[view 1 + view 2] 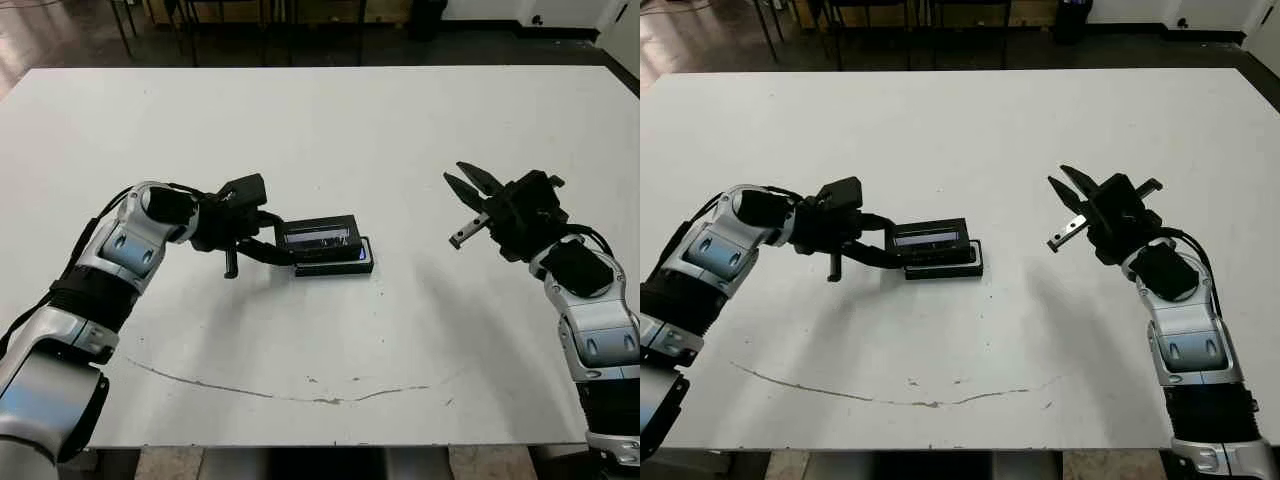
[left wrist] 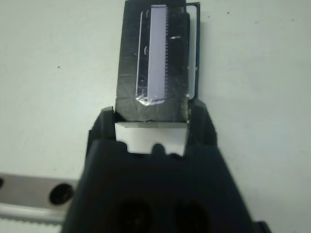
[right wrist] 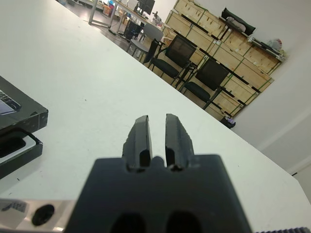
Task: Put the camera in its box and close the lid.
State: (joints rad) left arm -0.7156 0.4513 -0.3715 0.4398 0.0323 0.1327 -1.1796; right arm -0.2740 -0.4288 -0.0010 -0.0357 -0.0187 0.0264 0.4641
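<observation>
In the eye views, a white table (image 1: 330,120) is seen, matt and scuffed, with a thin dark scratch (image 1: 270,392) curving near its front edge. The box (image 1: 345,262) lies at mid-table, well apart from every edge, with bare surface all round it. The lid (image 1: 318,234), flat and black with a shiny greyish strip, is held tilted over the box's far side by the left tool (image 1: 278,238), whose black fingers are clenched on the lid's left end. The right tool (image 1: 467,196) is raised well to the right of the box, its fingers slightly parted and holding nothing.

In the left wrist view, the lid (image 2: 153,63) is gripped at one short end between both fingers (image 2: 199,124). Its black surface is glossy and the strip is glassy and pale. A white lining edge of the box (image 2: 193,53) shows along one long side of the lid. The camera cannot be made out here.

In the right wrist view, the two ridged fingers (image 3: 141,138) stand close together with a narrow gap, empty. The lid (image 3: 19,109) is seen above the box (image 3: 22,150), in which a dark rounded shape lies against white lining. Open table stretches beyond, and chairs (image 3: 175,53) and wooden crates (image 3: 228,34) stand past its far edge.
</observation>
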